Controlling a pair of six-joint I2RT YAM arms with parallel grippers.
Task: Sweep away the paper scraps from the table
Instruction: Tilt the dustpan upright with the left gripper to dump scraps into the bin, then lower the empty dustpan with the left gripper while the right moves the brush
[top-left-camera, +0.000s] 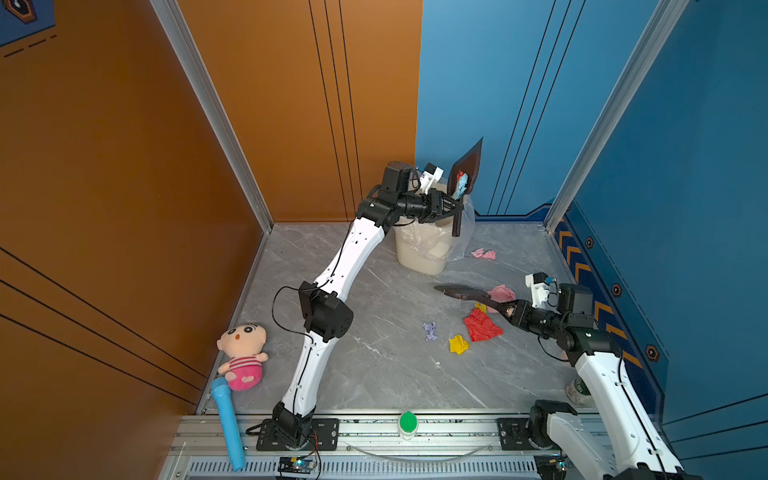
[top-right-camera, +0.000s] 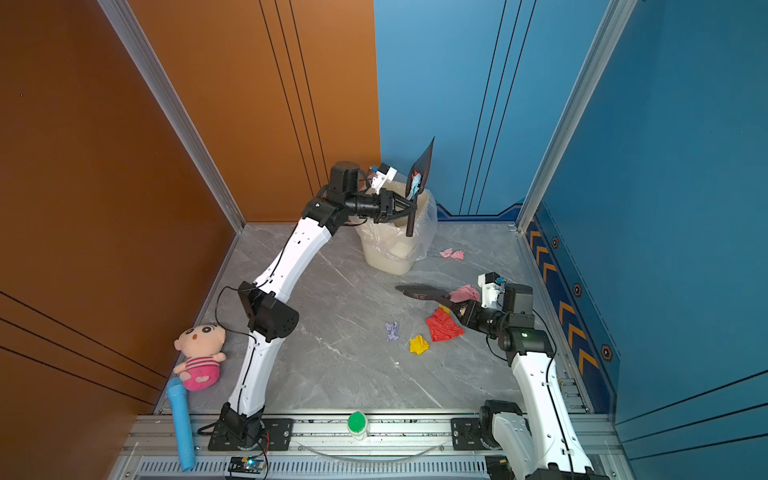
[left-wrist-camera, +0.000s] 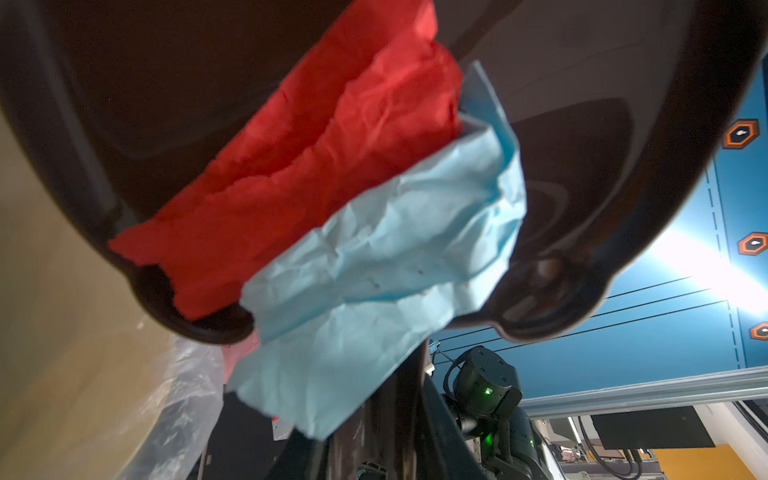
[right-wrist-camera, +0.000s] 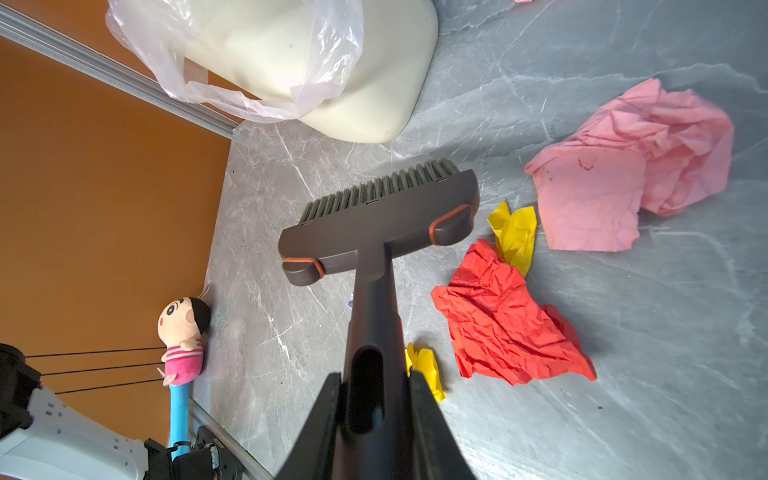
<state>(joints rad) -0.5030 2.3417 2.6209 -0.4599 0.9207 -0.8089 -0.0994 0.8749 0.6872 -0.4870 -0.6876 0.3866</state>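
Paper scraps, crumpled and coloured, lay on the grey marble-patterned worktop (top-left-camera: 374, 365). I saw the cream plastic-lined bin (top-left-camera: 419, 249) at the back. My left hand (top-left-camera: 455, 206) was clenched on the dark brown dustpan (top-left-camera: 469, 166), tilted upright over that bin, red (left-wrist-camera: 332, 145) and light blue (left-wrist-camera: 374, 270) scraps inside. My right hand (right-wrist-camera: 376, 399) gripped the dark brush (right-wrist-camera: 378, 220), beside the pink (right-wrist-camera: 623, 166), red (right-wrist-camera: 507, 320) and yellow (right-wrist-camera: 515, 232) scraps.

Bin (top-left-camera: 419, 249) interior hidden by dustpan (top-left-camera: 469, 166)
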